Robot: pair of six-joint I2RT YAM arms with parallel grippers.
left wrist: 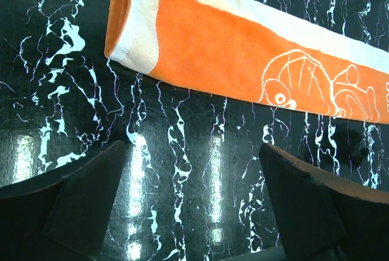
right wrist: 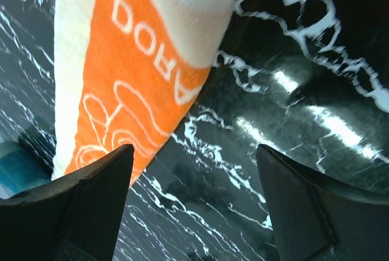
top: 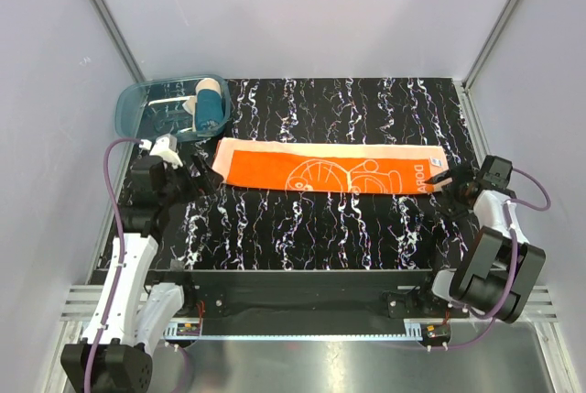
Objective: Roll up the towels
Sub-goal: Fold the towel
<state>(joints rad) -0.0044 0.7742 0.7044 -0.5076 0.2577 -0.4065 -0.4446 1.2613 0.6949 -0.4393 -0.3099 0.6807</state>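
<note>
Looking down from above, I am seeing the orange towel [top: 330, 169] lying flat on the surface [top: 348, 228] as a long strip. It is folded lengthwise, so its cream back is showing along the far edge. I am judging that this narrow shape is what a roll from one end calls for. The teal towel [top: 212, 104] is standing rolled in the tub [top: 137, 104] at the far left, so I am counting that one as done.

I am holding the left gripper [left wrist: 191, 148] just short of the strip's left end, jaws spread wide and nothing between them. The right gripper [right wrist: 194, 148] is sitting at the right end, likewise spread and empty, with the lettered end just ahead of it. Keeping an arm at each end is, I am thinking, leaving one free to start the roll while the other steadies the cloth.

The top view is giving me the whole layout, but both arms are reading small and dark against the surface there. The wrist views are settling the jaws, each showing bare surface in the gap. The left one is also showing the folded layers at the corner.
</note>
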